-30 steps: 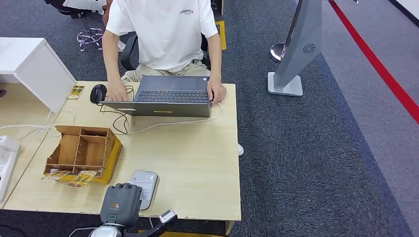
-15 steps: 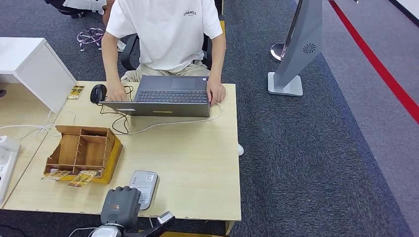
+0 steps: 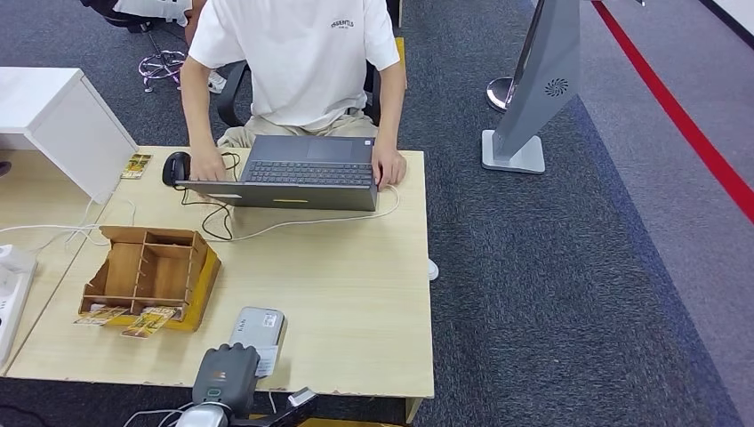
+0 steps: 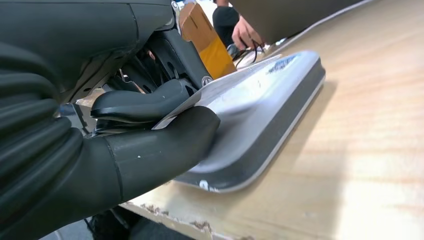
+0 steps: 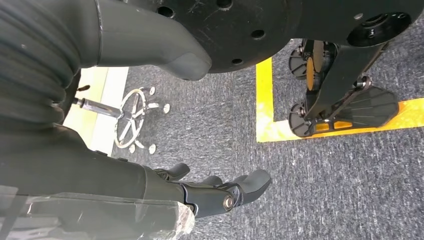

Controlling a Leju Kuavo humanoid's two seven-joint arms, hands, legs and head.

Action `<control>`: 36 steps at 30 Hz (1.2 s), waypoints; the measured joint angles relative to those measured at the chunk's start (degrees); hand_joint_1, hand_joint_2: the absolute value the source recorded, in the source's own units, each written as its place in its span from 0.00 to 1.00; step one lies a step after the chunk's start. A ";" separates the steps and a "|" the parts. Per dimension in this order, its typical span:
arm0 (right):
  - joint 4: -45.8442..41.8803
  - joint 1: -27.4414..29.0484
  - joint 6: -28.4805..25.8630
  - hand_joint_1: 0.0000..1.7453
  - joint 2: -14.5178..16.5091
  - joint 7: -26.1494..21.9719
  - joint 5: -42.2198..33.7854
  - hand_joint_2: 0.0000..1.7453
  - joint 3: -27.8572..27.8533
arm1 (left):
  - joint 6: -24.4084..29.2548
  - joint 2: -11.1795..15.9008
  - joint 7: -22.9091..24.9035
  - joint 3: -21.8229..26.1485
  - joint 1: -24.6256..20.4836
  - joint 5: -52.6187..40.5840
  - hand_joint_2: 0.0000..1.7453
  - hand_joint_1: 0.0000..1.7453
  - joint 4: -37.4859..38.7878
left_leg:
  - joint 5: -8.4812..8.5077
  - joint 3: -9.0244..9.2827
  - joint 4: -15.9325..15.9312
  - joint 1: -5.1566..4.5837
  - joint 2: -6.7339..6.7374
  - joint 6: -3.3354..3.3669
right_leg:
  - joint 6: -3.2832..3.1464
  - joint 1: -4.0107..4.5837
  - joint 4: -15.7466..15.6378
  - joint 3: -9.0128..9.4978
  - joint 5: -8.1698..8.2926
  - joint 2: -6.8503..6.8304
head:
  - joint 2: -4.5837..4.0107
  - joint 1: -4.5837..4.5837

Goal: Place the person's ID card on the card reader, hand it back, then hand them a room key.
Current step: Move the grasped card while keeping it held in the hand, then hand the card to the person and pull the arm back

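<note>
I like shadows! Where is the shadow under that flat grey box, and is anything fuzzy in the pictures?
Left wrist view: the card reader throws a soft shadow on the table; the left hand looks sharp, the far person's hand is fuzzy. Head view: even light, sharp.

Smooth grey plastic card reader [image 4: 270, 107] on matt, light wood-grain table [image 4: 360, 165].

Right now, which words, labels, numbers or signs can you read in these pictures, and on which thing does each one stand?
White T-shirt: a small dark word on the chest, too small to read for certain.
Card reader: blue print near its far end, blurred.
ID card, pinched by the left hand: print unreadable.
Cards before the wooden organizer: too small.
</note>
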 joint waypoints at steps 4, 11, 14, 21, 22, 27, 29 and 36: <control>0.00 -0.01 0.02 0.00 0.00 0.23 0.31 1.00 0.01 | -0.05 -0.04 0.36 0.10 -0.70 0.15 1.00 1.00 1.03 | 0.00 0.00 0.00 0.00 -0.03 0.00 | 0.00 0.00 0.00 0.02 0.00 -0.05 | 0.00 0.00; -0.01 0.00 0.03 0.00 0.00 0.33 0.07 1.00 -0.01 | 0.71 -0.05 -0.39 0.56 -0.86 0.21 1.00 1.00 0.72 | 0.00 0.01 0.00 0.00 -0.03 0.00 | 0.00 0.00 0.00 0.02 0.00 -0.05 | 0.00 -0.01; -0.01 0.00 0.03 0.00 0.00 0.33 -0.07 1.00 -0.01 | 0.72 -0.04 -0.71 0.93 -0.98 0.22 1.00 1.00 -0.08 | 0.01 0.01 0.00 0.00 -0.03 0.00 | 0.00 0.00 0.00 0.02 0.00 -0.05 | 0.00 0.01; -0.01 0.01 0.09 0.00 0.02 -0.10 -0.67 1.00 -0.20 | 4.42 0.12 -4.72 1.29 -2.16 -0.97 1.00 1.00 -5.89 | 0.01 -0.01 0.00 0.00 -0.04 0.01 | 0.00 0.00 0.00 0.01 0.00 -0.09 | 0.00 0.01; 0.00 0.01 0.09 0.00 0.03 -0.22 -0.72 1.00 -0.31 | 5.05 0.18 -5.38 1.39 -2.76 -1.28 1.00 1.00 -7.60 | 0.01 -0.02 0.00 0.00 -0.05 0.01 | 0.00 0.00 0.00 0.01 0.00 -0.10 | 0.00 0.00; 0.02 0.04 0.19 0.00 0.10 -0.60 -0.72 1.00 -0.86 | 6.23 0.32 -6.77 1.91 -5.86 -1.96 1.00 1.00 -13.28 | 0.02 0.00 0.01 0.00 -0.07 0.02 | 0.00 0.00 0.00 0.01 0.01 -0.11 | 0.00 0.01; 0.02 0.01 0.42 0.00 0.12 -0.73 -0.57 1.00 -0.96 | 6.20 0.54 -6.85 2.39 -8.19 -2.05 1.00 1.00 -14.19 | 0.05 -0.01 0.01 0.00 -0.10 0.03 | 0.00 0.00 0.01 0.02 0.01 -0.17 | 0.00 0.02; 0.01 -0.05 3.01 0.00 0.07 -1.45 1.94 1.00 -0.78 | 3.64 2.37 -6.33 8.71 -22.78 0.60 1.00 1.00 -8.41 | 0.25 -0.01 0.00 0.03 -0.15 0.00 | -0.09 0.03 0.05 0.02 0.12 -0.19 | 0.00 0.01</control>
